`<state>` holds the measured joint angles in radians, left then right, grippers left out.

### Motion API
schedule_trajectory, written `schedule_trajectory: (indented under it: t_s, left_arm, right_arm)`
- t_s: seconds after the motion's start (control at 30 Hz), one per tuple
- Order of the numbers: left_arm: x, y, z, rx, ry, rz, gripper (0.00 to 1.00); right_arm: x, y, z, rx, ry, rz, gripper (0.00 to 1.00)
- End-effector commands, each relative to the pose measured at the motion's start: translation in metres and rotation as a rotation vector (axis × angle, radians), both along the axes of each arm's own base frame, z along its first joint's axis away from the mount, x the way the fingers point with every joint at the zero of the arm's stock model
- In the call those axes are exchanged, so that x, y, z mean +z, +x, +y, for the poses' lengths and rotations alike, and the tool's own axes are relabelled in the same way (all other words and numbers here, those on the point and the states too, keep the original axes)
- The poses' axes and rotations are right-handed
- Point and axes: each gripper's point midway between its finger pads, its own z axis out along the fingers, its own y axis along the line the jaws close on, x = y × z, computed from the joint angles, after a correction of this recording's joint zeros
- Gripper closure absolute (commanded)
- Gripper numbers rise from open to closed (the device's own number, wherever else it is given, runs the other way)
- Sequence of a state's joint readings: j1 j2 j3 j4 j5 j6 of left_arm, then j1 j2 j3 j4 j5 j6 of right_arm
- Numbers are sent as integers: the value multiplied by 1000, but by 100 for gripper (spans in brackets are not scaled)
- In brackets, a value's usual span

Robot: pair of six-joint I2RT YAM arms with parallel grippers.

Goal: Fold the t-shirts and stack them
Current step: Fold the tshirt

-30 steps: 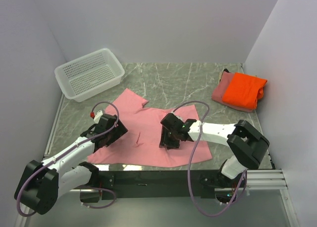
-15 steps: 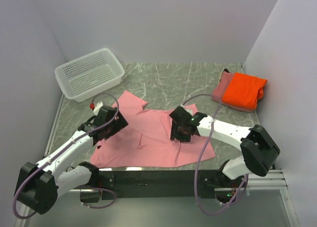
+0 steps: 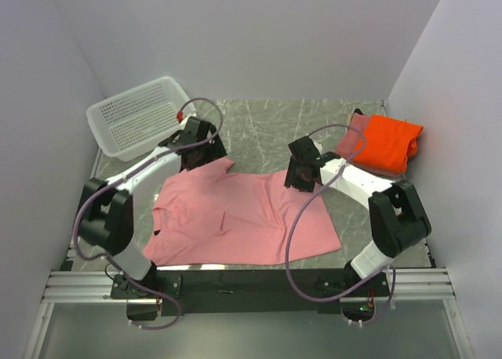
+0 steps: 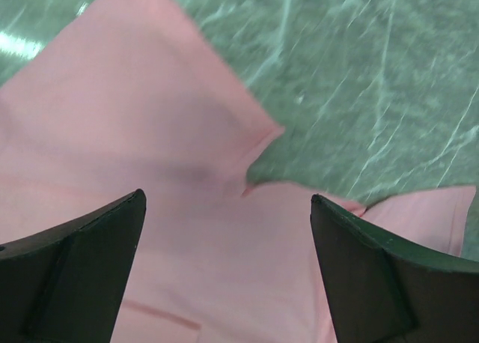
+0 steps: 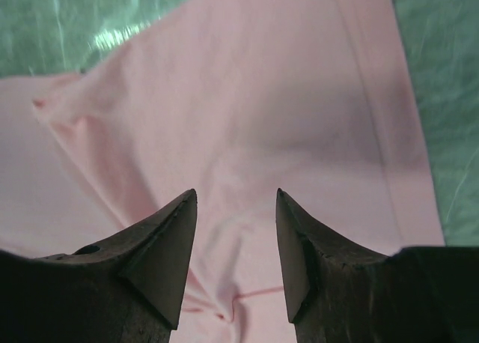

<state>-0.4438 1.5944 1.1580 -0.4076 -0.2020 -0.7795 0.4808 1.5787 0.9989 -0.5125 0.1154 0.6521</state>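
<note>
The pink shirt (image 3: 243,218) is spread flat; the left gripper (image 4: 226,201) is held wide open above it; the right gripper (image 5: 235,197) is parted, empty.

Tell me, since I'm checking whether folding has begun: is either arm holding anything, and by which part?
Nothing is held. The left fingers and right fingers stand open over the pink t-shirt, no cloth between them.
</note>
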Motion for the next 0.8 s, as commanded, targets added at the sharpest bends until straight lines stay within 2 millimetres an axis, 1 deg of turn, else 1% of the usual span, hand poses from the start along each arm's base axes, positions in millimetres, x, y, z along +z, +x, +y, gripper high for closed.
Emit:
schedule_trajectory:
  t_s: [0.0, 0.03, 0.07, 0.1, 0.13, 0.17, 0.2, 0.23, 0.27, 0.33, 0.37, 0.4, 0.47, 0.53, 0.6, 0.67, 0.7, 0.77]
  left_arm:
    - [7, 33, -16, -74, 32, -29, 3]
    - [14, 43, -18, -82, 42, -39, 3]
    - [11, 47, -20, -86, 49, -31, 3]
    - [1, 51, -21, -89, 66, -11, 3]
    - [6, 58, -23, -90, 64, -24, 3]
    - [6, 61, -25, -93, 66, -22, 3]
    - [1, 63, -26, -96, 70, -12, 3]
    - [3, 67, -27, -96, 66, -17, 3]
    - [3, 68, -28, -97, 66, -15, 3]
    - [0, 69, -27, -98, 64, -9, 3]
    - [0, 70, -27, -98, 64, -11, 3]
    - [-1, 69, -26, -99, 65, -9, 3]
    - [-3, 71, -22, -91, 67, -8, 3]
    - [-4, 74, -18, -87, 62, -4, 2]
    - [-5, 77, -14, -83, 60, -1, 2]
    - [-3, 83, -8, -69, 57, -7, 2]
    - [-4, 85, -7, -67, 60, -4, 2]
    - [-1, 90, -3, -60, 59, -6, 2]
  right_arm:
    - [24, 48, 2, 6, -14, -141, 47]
    - [22, 51, 1, 3, -19, -141, 47]
    - [16, 56, 0, -2, -25, -135, 47]
    - [17, 60, 0, 0, -24, -140, 47]
    - [14, 65, -1, -5, -23, -142, 48]
    - [13, 68, -1, -7, -22, -146, 48]
    - [13, 71, -1, -5, -16, -149, 48]
    - [11, 75, -3, -11, -15, -148, 48]
    - [4, 77, -3, -11, -15, -138, 48]
    - [-1, 81, -4, -15, -9, -125, 48]
    - [-8, 83, -8, -23, -16, -109, 48]
    - [-10, 84, -8, -26, -15, -104, 48]
    - [-20, 83, -14, -37, -25, -78, 48]
    - [-28, 80, -17, -39, -21, -53, 48]
    - [-40, 75, -24, -47, -29, -19, 48]
    - [-50, 71, -29, -53, -35, 9, 48]
    - [-55, 68, -31, -46, -24, 25, 48]
    - [-61, 64, -29, -44, -12, 47, 48]
